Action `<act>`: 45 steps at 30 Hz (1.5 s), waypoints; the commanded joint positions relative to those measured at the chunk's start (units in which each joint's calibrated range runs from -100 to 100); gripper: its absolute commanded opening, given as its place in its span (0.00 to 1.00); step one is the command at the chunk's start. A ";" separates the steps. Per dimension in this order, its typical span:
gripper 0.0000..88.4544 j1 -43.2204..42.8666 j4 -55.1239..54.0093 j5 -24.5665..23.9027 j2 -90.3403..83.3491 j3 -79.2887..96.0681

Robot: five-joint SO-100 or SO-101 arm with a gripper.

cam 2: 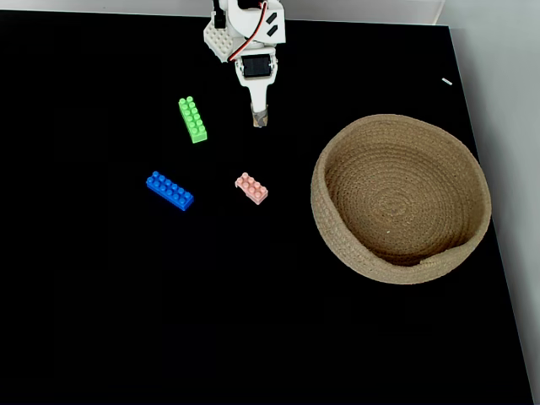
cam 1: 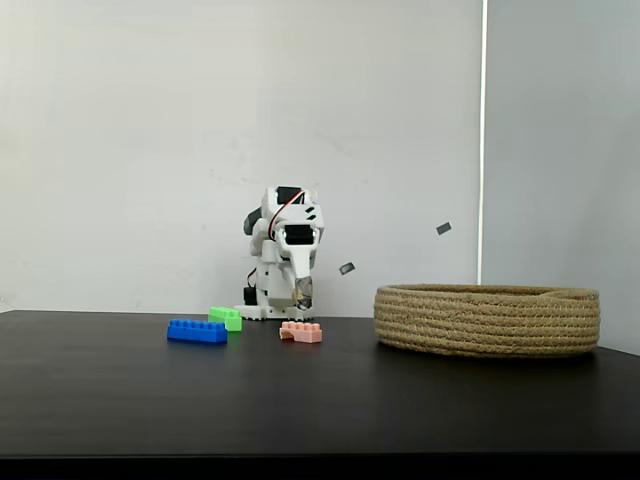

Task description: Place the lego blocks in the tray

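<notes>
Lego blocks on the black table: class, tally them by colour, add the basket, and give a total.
Blue lego block: 1
Green lego block: 1
Pink lego block: 1
Rope basket tray: 1
Total: 4 things, 3 of them blocks, all lying outside the tray.

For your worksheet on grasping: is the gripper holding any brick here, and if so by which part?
Nothing is held. The gripper is folded near the base, apart from the green, blue and pink bricks lying on the table.
</notes>
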 commanded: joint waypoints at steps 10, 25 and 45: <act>0.00 1.54 0.09 -0.78 -0.41 0.40; 0.00 0.88 0.01 -0.54 -0.41 0.49; 0.02 3.03 -4.08 -4.79 11.11 -10.27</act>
